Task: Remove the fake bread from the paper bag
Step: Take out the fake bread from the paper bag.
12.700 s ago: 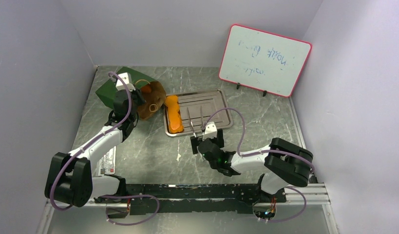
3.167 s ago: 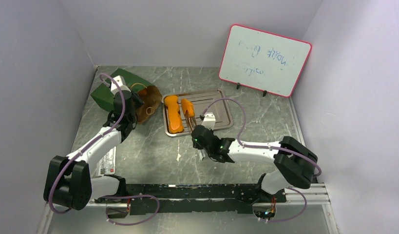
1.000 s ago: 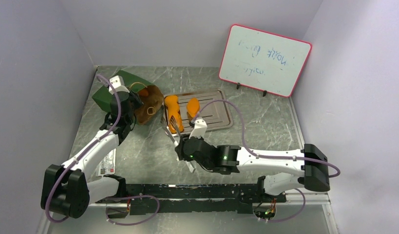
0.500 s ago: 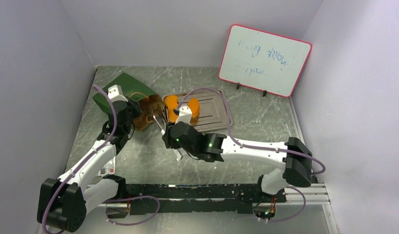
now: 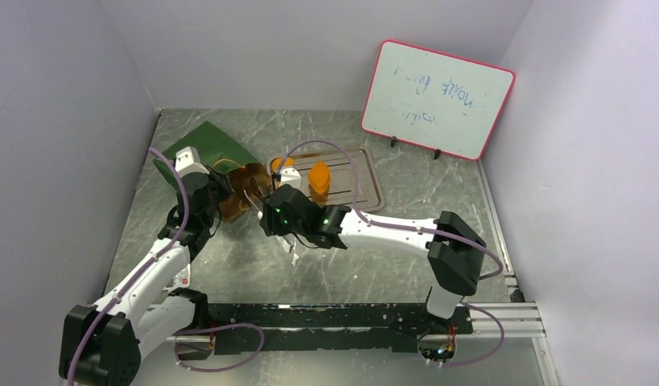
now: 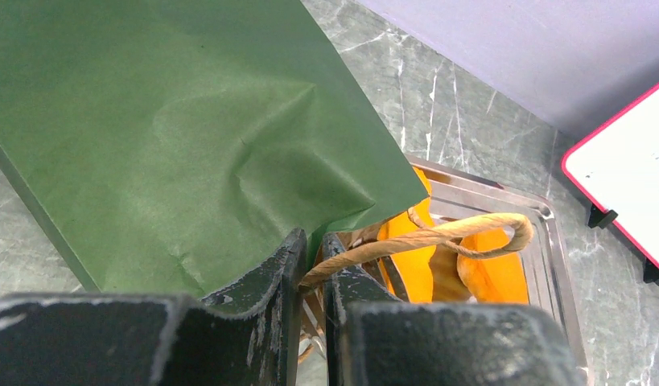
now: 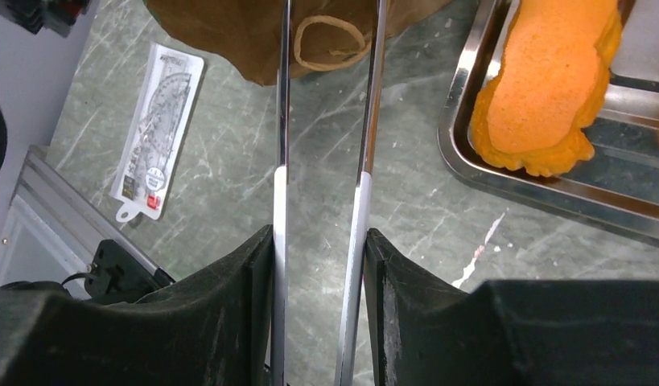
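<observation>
Overhead, found paper bag (image 5: 209, 146) lying far-left, mouth opening right toward tongs (image 5: 250, 198) clamped in right gripper (image 5: 271, 211); two pieces of fake bread (image 5: 319, 177) on tray (image 5: 372, 182), right of the tongs. From left wrist, found left gripper (image 6: 311, 244) pinched shut on cord handle (image 6: 438, 235). From right wrist, found tong arms apart, empty, aimed lengthwise at bag mouth; bread inside not discernible.

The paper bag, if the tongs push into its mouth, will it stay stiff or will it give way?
Likely floppy: the paper bag shows creases and dents. It looks light and may slide on the smooth table, so the left gripper, shut on its cord handle, probably steadies it.
</observation>
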`<act>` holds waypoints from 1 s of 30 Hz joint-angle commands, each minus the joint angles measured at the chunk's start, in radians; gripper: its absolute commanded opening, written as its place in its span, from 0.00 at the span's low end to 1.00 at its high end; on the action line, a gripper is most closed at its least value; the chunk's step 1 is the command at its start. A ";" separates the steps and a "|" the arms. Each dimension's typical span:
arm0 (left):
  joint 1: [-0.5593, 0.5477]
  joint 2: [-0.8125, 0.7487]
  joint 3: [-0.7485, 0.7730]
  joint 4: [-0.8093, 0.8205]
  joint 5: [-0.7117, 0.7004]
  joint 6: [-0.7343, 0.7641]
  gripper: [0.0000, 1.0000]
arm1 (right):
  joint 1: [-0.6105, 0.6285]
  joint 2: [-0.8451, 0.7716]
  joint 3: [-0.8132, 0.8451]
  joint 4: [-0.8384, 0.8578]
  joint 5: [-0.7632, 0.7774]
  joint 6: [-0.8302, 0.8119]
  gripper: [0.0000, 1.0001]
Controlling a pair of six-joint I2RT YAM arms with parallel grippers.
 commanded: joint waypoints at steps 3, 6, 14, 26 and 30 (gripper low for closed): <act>0.006 -0.030 0.002 -0.017 0.014 -0.028 0.07 | -0.043 0.074 0.068 0.085 -0.060 -0.023 0.40; 0.006 -0.036 0.006 -0.026 0.019 -0.032 0.07 | -0.058 0.125 0.098 0.096 -0.066 -0.029 0.40; 0.006 -0.044 0.030 -0.052 0.040 -0.036 0.07 | -0.103 0.231 0.168 0.122 -0.069 -0.040 0.41; 0.006 -0.025 0.053 -0.066 0.066 -0.030 0.07 | -0.158 0.335 0.230 0.166 -0.122 -0.051 0.43; 0.006 -0.010 0.065 -0.070 0.075 -0.030 0.07 | -0.175 0.377 0.250 0.186 -0.150 -0.054 0.44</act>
